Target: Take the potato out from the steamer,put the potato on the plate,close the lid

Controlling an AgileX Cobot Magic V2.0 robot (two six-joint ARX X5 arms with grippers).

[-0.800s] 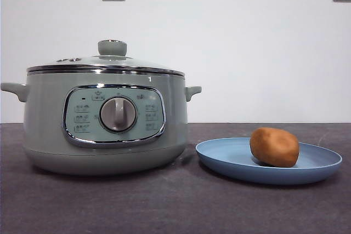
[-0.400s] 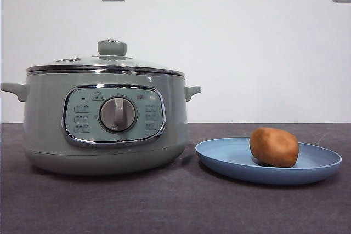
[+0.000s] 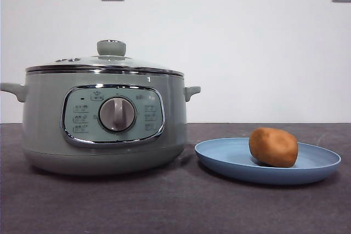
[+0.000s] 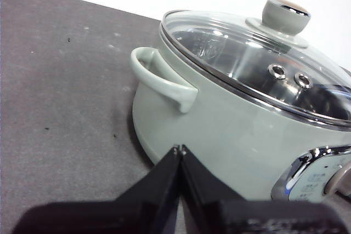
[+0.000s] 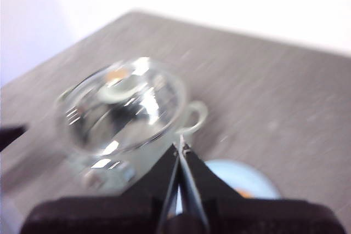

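The potato [image 3: 273, 147] lies on the plate [image 3: 219, 160], right of the steamer [image 3: 49, 119] (lid [image 3: 104, 63] seated on top). The left gripper [image 4: 180, 149] and the right gripper [image 5: 180, 145] are both pressed together, empty.

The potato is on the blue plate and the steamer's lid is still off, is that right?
Not quite. The potato is on the blue plate, but the lid is already on the steamer, as the front view and left wrist view both show.
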